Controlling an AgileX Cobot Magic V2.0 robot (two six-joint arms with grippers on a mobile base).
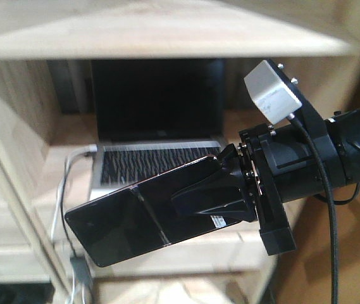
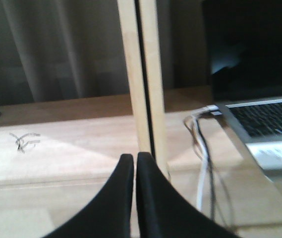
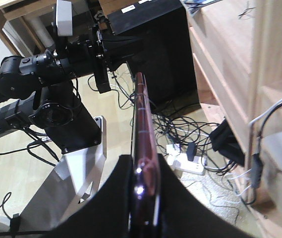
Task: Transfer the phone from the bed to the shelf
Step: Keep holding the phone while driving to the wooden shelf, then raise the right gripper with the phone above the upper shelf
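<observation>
Exterior front-facing view shows our right gripper (image 1: 187, 200) clamped on the phone (image 1: 116, 225), holding it aloft just before the shelf (image 1: 167, 39) compartment with the laptop (image 1: 161, 161), while our left gripper (image 2: 135, 163) is pinched closed on nothing; we judge placing comes next: ease forward, set it down inside, let go

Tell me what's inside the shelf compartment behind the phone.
An open laptop sits inside the shelf, screen dark, with a white cable at its left side. The phone and right end effector cover the laptop's front right corner, hiding anything there.
</observation>
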